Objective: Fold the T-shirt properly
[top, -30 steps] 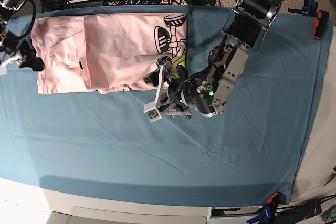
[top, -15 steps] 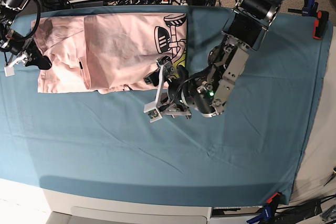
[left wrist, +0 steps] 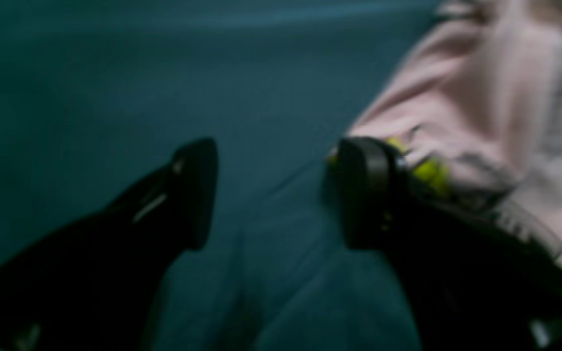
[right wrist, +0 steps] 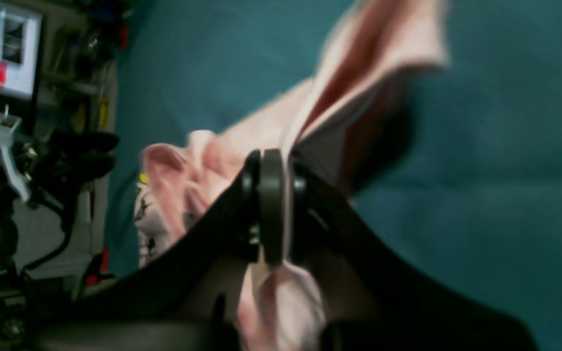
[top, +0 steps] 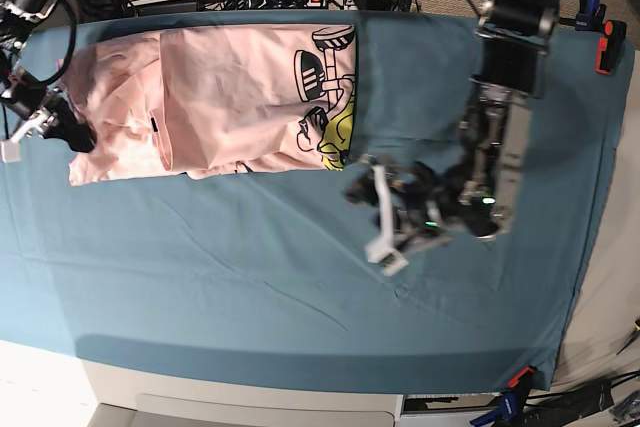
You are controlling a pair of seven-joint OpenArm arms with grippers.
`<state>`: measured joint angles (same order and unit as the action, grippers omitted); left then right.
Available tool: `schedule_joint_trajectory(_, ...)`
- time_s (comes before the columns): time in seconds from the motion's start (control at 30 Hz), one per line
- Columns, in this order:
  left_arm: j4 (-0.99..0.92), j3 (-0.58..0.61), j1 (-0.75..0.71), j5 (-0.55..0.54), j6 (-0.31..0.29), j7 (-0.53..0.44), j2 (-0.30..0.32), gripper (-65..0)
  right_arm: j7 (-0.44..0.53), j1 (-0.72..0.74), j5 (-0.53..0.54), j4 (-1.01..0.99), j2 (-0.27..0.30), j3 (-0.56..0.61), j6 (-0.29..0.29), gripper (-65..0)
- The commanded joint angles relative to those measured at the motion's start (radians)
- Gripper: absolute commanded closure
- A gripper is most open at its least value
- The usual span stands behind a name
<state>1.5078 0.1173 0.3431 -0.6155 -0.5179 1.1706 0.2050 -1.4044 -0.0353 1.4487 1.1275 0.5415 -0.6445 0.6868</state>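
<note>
surface: teal table cloth (top: 250,277) | on it: pink T-shirt (top: 220,97), far-left area

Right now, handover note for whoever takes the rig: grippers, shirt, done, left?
Right gripper: shut on the T-shirt, pinching its edge at the table's far left.
Left gripper: open, empty, over the teal cloth just beside the shirt's printed end.
Shirt: lying at the back of the table, partly folded over, print showing at one end.
Left: finish the folds, flatten.
</note>
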Motion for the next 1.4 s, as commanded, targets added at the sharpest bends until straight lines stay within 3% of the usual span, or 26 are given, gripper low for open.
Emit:
schedule_joint_trajectory(0.0,0.018,-0.02,0.022,-0.03,-0.007,-0.015,0.015,-36.9,0.008,-0.003,0.035,0.066,-0.01,-0.005,0.008,0.0)
schedule_joint_trajectory(0.2,0.018,-0.068,0.017,-0.043,-0.007,-0.015,0.076,-36.9,0.008,-0.061,0.035,0.401,-0.251,0.0,0.011,0.0)
schedule_joint_trajectory(0.33,0.018,-0.068,0.016,-0.043,-0.007,-0.015,0.08,-36.9,0.008,-0.094,0.035,0.575,-0.372,0.077,0.011,0.0)
schedule_joint_trajectory(0.57,0.018,-0.068,0.011,-0.043,-0.007,-0.015,0.08,-36.9,0.008,-0.111,-0.32,0.673,-0.527,0.347,0.011,0.0)
schedule_joint_trajectory(0.77,0.018,-0.068,-0.019,-0.043,-0.007,-0.018,0.08,-36.9,0.149,-0.111,-0.547,0.673,-0.57,0.465,0.011,0.0)
schedule_joint_trajectory(1.03,0.018,-0.068,-0.047,-0.044,-0.022,-0.019,0.08,-36.9,0.13,-0.112,-0.586,0.673,-0.57,0.508,0.011,0.0)
schedule_joint_trajectory(1.2,0.018,-0.068,-0.047,-0.044,-0.022,-0.019,0.08,-36.9,0.129,-0.112,-0.565,0.673,-0.57,0.508,0.011,-21.1)
schedule_joint_trajectory(1.37,0.018,-0.068,-0.047,-0.043,-0.022,-0.027,0.08,-36.9,0.106,-0.112,-0.466,0.673,-0.57,0.508,0.011,-22.1)
